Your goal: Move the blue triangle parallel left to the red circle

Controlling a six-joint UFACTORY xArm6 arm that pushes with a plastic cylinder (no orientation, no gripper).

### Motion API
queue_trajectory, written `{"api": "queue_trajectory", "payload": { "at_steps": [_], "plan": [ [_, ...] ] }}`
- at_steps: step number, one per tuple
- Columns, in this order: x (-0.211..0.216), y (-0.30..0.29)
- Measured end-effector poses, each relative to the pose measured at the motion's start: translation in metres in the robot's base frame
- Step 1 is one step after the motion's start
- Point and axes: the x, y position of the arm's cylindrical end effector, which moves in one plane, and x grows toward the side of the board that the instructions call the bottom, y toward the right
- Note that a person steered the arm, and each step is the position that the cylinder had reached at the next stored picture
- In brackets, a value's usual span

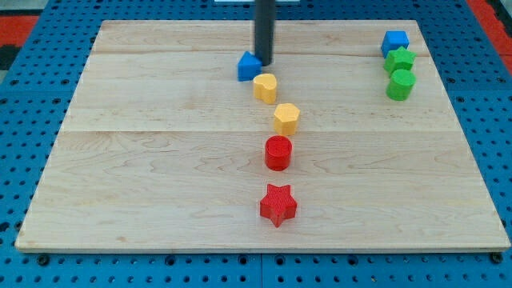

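Camera view: my tip is touching the blue triangle's right side, near the counter's top middle.
No tool with jaws is showing, only a rod, so nothing is being gripped; that side contact is suiting a leftward shove. The red circle is sitting lower, below 2 yellow blocks, above a red star. A blue cube and 2 green blocks are clustering at right. No containers are appearing.

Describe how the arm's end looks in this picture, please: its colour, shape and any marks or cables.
Only a straight rod shows, dark grey to black, smooth and round. It enters from the view's top edge. My tip ends blunt, without any gripper. No cables, labels or markings are visible on it.
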Motion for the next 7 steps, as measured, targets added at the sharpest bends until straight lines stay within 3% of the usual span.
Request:
{"api": "queue_trajectory", "payload": {
  "at_steps": [1,2,3,4,5,6,7],
  "plan": [
    [-0.001,-0.083],
    [0.064,-0.093],
    [0.025,-0.1],
    [-0.014,-0.055],
    [0.047,-0.031],
    [0.12,-0.089],
    [0.1,-0.115]
  ]
}}
